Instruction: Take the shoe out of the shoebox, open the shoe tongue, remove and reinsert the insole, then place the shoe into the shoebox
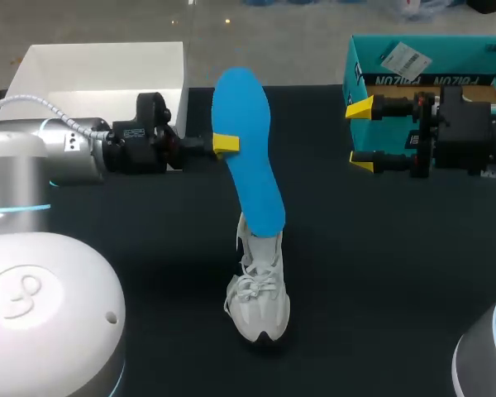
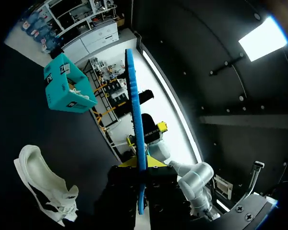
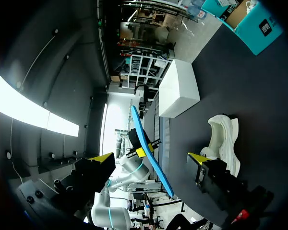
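Currently my left gripper is clamped on the blue insole, held over the white shoe. My right gripper stands wide, empty, near the shoebox. Recommended: feed the lower end into the shoe's opening slowly.

White box is set at far left, on far edge of black table; also seen from right wrist.
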`<move>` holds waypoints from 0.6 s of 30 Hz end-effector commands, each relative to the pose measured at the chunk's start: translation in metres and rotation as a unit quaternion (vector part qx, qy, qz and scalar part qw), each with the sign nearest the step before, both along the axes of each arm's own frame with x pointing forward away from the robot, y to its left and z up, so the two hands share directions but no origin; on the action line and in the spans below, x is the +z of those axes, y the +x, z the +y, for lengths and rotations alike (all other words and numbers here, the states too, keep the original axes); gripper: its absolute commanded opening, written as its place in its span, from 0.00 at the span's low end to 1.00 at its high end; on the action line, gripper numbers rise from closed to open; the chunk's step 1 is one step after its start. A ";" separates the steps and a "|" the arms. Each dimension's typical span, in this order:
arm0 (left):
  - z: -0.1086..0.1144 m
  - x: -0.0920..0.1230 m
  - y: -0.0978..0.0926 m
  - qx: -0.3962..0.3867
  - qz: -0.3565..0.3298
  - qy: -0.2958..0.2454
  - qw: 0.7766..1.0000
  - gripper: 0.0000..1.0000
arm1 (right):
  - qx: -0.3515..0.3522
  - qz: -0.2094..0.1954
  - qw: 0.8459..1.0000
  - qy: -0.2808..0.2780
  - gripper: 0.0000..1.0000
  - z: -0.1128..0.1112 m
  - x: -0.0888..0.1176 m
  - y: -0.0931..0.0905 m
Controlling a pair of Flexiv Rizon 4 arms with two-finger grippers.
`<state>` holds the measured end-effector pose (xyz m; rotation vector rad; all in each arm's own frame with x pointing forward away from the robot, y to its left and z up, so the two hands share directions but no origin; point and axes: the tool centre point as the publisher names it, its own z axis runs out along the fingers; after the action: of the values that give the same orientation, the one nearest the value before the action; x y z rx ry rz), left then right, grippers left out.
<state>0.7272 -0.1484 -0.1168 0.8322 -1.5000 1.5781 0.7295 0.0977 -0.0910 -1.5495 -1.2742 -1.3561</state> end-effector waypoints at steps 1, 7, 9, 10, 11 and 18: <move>0.002 -0.002 0.006 -0.018 -0.004 0.001 1.000 0.00 | -0.002 0.000 1.000 -0.001 1.00 0.002 -0.001 -0.001; 0.002 -0.002 0.006 -0.018 -0.004 0.001 1.000 0.00 | -0.002 0.000 1.000 -0.001 1.00 0.002 -0.001 -0.001; 0.002 -0.002 0.006 -0.018 -0.004 0.001 1.000 0.00 | -0.002 0.000 1.000 -0.001 1.00 0.002 -0.001 -0.001; 0.002 -0.004 0.007 -0.012 0.024 -0.030 0.999 0.00 | -0.002 0.000 1.000 -0.001 1.00 0.002 -0.001 -0.001; 0.003 -0.006 0.008 -0.021 0.056 -0.043 0.997 0.00 | -0.002 0.000 1.000 -0.001 1.00 0.002 -0.001 -0.001; 0.002 -0.020 0.008 -0.041 0.153 -0.060 0.986 0.00 | -0.002 0.000 1.000 -0.001 1.00 0.002 -0.001 -0.001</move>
<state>0.7316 -0.1447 -0.1240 0.8901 -1.2686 1.4644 0.7295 0.0977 -0.0911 -1.5495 -1.2741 -1.3563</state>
